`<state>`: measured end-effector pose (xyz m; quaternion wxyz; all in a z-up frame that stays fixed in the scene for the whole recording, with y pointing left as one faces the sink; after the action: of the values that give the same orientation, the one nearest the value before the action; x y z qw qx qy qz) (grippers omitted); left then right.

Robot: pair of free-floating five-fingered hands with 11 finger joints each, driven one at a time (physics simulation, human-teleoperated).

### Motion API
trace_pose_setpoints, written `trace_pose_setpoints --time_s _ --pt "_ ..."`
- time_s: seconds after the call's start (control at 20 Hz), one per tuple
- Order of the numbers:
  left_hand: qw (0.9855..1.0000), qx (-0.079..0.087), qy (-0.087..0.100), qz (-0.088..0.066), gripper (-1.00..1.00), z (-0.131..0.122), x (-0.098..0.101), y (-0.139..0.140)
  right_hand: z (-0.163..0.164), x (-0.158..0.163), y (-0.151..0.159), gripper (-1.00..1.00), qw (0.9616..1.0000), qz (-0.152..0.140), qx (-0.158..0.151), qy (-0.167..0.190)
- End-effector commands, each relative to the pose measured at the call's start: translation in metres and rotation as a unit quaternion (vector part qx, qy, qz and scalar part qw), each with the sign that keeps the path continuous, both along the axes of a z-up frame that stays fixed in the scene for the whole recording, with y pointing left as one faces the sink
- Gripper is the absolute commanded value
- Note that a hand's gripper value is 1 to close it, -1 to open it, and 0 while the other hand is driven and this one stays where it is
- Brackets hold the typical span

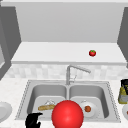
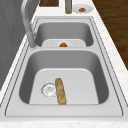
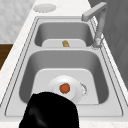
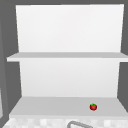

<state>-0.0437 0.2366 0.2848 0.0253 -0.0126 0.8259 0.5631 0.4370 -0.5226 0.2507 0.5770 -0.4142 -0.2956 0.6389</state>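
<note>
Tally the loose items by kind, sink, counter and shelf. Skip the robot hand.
Plates: 3 (left counter, right basin, right counter)
Baguette: 1
Tomato: 1
Orange-red items on plates: 2
Bottle: 1
Red ball: 1
Total: 9

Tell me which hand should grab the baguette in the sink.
Left: the left hand is at the front of the baguette's basin; the right hand is over by the plate's basin.
</note>
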Motion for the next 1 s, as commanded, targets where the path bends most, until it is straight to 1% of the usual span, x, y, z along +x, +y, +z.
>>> trace_pose_setpoints --time_s 0.0,0.25,0.4,0.55,0.75,0.95 --pt "1.0 0.0 0.0 0.0 0.0 0.0 0.0 0.0 0.013 0.0 -0.001 1.0 0.9993 0.025 -0.02 -0.018" --pt "1.0 0.0 0.0 0.0 0.0 0.0 0.0 0.0 0.024 -0.005 0.0 1.0 0.9988 0.028 -0.03 -0.024" --pt "1.0 0.0 0.0 0.0 0.0 0.0 0.0 0.0 0.019 -0.009 0.0 1.0 0.9986 0.031 -0.032 -0.031" --pt "1.0 0.0 0.0 0.0 0.0 0.0 0.0 0.0 0.015 -0.007 0.001 1.0 0.9972 0.033 -0.042 -0.052" --pt "1.0 0.0 0.0 0.0 0.0 0.0 0.0 0.0 -0.004 -0.008 0.0 1.0 0.9974 0.034 -0.035 -0.053" --pt "1.0 0.0 0.0 0.0 0.0 0.0 0.0 0.0 -0.029 -0.004 0.0 1.0 0.9983 0.021 -0.028 -0.046"
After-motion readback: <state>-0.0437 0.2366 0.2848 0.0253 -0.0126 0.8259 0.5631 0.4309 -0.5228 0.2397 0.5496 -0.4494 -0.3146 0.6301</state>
